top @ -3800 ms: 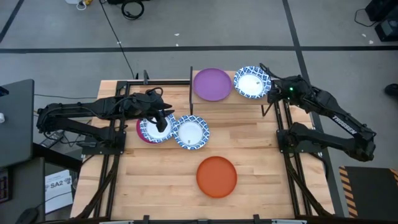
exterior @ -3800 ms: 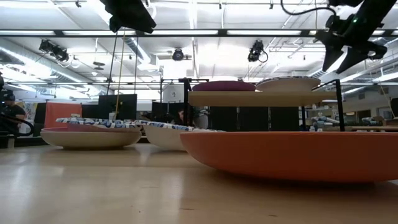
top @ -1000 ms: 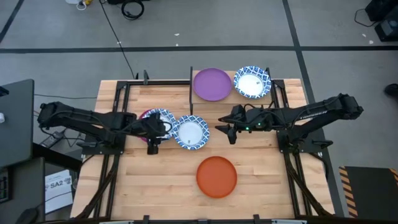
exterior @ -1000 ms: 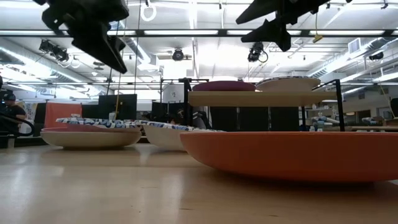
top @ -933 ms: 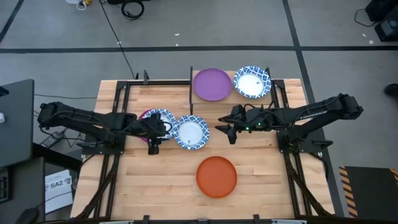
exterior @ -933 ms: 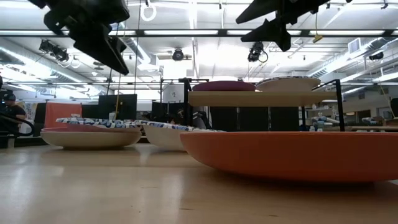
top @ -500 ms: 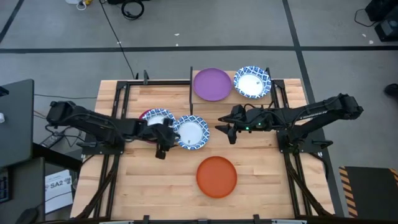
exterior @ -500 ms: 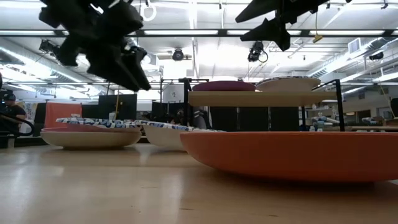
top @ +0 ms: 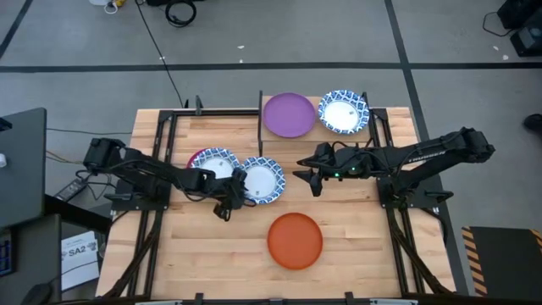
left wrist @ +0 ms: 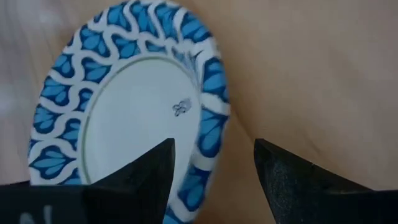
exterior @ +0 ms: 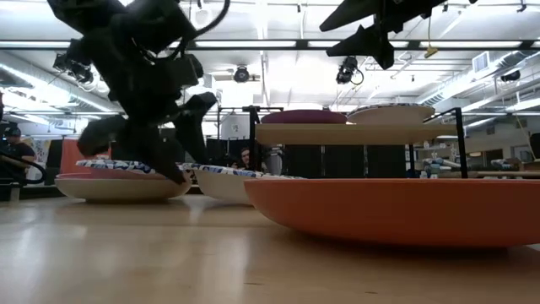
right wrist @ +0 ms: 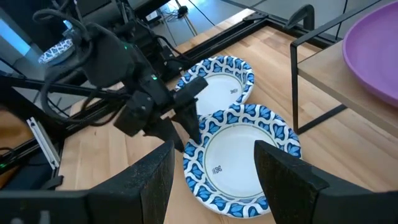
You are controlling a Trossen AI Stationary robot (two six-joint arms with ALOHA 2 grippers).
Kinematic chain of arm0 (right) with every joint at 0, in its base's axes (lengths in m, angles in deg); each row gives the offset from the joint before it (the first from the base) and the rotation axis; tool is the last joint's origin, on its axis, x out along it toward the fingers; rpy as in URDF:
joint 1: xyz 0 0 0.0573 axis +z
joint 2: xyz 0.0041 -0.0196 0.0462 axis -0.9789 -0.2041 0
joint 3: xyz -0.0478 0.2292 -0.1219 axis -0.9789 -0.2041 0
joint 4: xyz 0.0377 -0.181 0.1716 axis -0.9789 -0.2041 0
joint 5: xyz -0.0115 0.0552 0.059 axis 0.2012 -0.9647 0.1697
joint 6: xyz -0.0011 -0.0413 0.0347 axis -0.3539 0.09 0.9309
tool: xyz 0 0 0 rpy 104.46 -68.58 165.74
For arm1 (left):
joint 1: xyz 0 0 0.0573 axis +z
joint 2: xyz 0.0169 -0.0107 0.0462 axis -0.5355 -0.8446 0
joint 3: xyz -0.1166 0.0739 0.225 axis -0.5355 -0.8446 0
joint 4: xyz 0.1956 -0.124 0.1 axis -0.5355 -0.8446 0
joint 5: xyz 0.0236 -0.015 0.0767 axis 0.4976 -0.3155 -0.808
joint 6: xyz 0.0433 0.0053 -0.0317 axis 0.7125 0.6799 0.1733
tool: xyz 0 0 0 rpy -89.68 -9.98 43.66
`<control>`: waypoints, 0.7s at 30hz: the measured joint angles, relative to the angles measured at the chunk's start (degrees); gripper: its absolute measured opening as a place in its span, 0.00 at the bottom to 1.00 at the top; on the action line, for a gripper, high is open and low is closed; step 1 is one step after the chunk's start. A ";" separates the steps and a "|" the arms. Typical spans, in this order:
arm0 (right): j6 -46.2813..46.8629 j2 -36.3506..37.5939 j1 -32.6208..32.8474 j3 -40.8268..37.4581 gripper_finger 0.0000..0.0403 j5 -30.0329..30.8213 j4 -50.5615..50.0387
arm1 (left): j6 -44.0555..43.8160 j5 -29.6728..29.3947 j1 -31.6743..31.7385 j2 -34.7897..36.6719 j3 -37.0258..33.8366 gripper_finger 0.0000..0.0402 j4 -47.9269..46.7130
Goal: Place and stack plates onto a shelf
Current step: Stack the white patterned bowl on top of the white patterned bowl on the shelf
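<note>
Left arm: a shift toward 3 o'clock is recorded over the last second, from the stack to the loose blue plate; the left gripper (top: 229,200) is now set low at that plate's 8 o'clock rim.
Left gripper state: fingers spread wide, widened within the last second; one finger (left wrist: 146,171) lies over the rim, the other over bare table (top: 356,246). Nothing is pinched.
Stack: a blue-rimmed plate on a magenta plate (top: 196,158) rests on the table at 9 o'clock from the loose plate, rims touching or nearly so. It has been left in place.
Loose blue plate (top: 260,180): flat on the table, below and in front of the shelf's left end; unmoved over the last seconds.
Meaning: a rim grasp on this plate is judged to be the step in hand; closing and lifting are still to be done.
Orange plate (top: 295,240): on the table at 5 o'clock from the loose plate, well apart, untouched.
Shelf (exterior: 354,133): at 12 o'clock on the table; a purple plate (top: 290,114) and a blue-rimmed plate (top: 343,111) lie side by side on it.
Right gripper (top: 306,173): held high between shelf and orange plate, fingers parted, empty; no change over the last second.
Progress: two plates shelved, at least four on the table.
</note>
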 joint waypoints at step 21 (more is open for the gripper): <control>-0.02 0.00 0.00 0.00 0.56 0.00 -0.02 | 0.49 -3.78 0.15 -1.90 0.04 0.29 1.68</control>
